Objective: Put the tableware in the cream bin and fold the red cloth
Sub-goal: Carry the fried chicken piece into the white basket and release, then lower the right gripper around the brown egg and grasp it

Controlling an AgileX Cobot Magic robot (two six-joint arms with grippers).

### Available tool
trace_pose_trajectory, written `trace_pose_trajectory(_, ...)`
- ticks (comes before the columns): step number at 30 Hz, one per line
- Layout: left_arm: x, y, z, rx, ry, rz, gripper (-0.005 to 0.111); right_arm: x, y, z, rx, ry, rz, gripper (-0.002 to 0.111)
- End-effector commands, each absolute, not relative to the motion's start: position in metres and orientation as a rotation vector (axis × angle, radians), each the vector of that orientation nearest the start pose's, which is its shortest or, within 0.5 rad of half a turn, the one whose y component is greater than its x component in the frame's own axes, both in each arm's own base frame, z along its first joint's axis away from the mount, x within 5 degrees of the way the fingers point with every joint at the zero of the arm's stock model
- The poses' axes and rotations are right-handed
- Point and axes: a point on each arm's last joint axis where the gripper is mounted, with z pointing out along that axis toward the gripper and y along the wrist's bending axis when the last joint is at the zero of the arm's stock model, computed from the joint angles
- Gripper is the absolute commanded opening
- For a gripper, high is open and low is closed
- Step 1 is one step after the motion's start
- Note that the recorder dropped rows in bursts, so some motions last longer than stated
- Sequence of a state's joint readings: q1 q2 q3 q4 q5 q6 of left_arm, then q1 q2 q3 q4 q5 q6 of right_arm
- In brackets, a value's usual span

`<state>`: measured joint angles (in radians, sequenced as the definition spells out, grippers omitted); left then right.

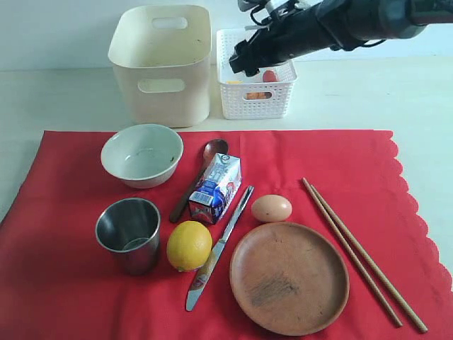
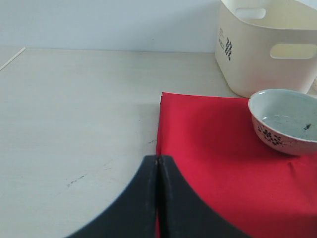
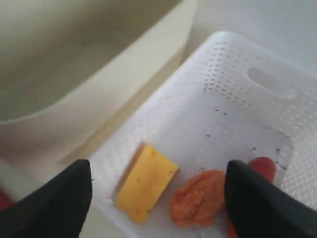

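Evidently parked clear of the work, the left gripper (image 2: pixel 157 162) hangs clenched and empty off the near left part of the red cloth (image 1: pixel 64 283). On the cloth lie the bowl (image 1: pixel 141 154), steel cup (image 1: pixel 129 232), spoon (image 1: pixel 198 180), knife (image 1: pixel 221 248), plate (image 1: pixel 289 278) and chopsticks (image 1: pixel 361 251), none yet in the cream bin (image 1: pixel 163 106) at its far edge. Beside the bin, the right gripper (image 1: pixel 246 62) hovers, jaws spread and empty, over the white basket (image 1: pixel 256 105), apparently sorting food first.
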<state>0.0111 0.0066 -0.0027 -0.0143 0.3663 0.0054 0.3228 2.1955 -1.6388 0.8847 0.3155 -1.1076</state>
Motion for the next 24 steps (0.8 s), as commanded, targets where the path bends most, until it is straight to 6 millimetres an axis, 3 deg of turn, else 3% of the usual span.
trace_pose_trajectory(1, 0.053, 0.0, 0.181, -0.013, 1.837, 0.003, 0.0, 0.451, 0.18, 0.208, -0.867, 2.139, 0.368, 0.066)
trace_pose_trajectory(6, 0.053, 0.0, 0.181, -0.013, 1.837, 0.003, 0.0, 0.439, 0.17, 0.222, -0.851, 2.267, 0.307, 0.048)
trace_pose_trajectory(12, 0.053, 0.0, 0.181, -0.013, 1.837, 0.003, 0.0, 0.413, 0.16, 0.221, -0.865, 2.36, 0.298, 0.027)
trace_pose_trajectory(15, 0.053, 0.0, 0.181, -0.013, 1.837, 0.003, 0.0, 0.385, 0.149, 0.219, -0.819, 2.385, 0.287, 0.017)
trace_pose_trajectory(21, 0.053, 0.0, 0.181, -0.013, 1.837, 0.003, 0.0, 0.32, 0.127, 0.214, -0.739, 2.43, 0.308, 0.017)
trace_pose_trajectory(24, 0.053, 0.0, 0.181, -0.013, 1.837, 0.003, 0.0, 0.3, 0.121, 0.208, -0.702, 2.46, 0.335, 0.017)
